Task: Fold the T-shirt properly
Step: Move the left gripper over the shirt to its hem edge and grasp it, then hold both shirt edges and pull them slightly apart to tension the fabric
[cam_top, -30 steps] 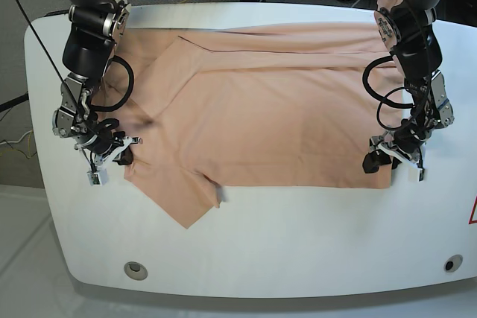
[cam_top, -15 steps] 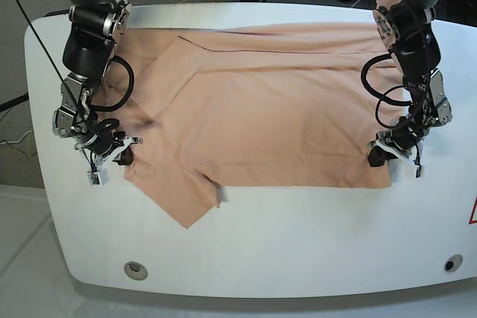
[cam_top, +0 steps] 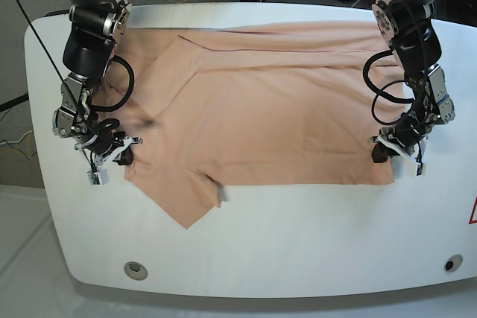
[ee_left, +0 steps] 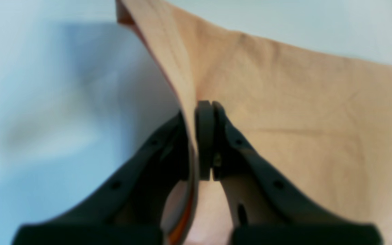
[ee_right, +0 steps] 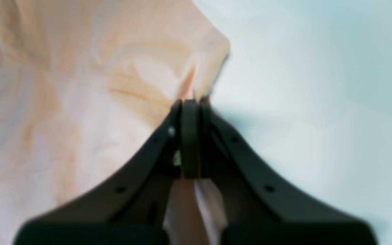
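base view is bright, evenly lit and sharp, with faint shadows under the arms. both wrist views are soft and out of focus, worst along the lower edge, left wrist shadowed upper left.

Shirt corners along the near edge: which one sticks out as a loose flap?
The one by the right gripper: the T-shirt ends there in a pointed sleeve flap; the left gripper end is square.

T-shirt (cam_top: 261, 109) spread flat across bench (cam_top: 298, 236), nearer its far edge, one sleeve jutting toward the near edge. Left gripper (cam_top: 389, 156) at the shirt's near corner on one side, right gripper (cam_top: 119, 156) at the opposite near corner.
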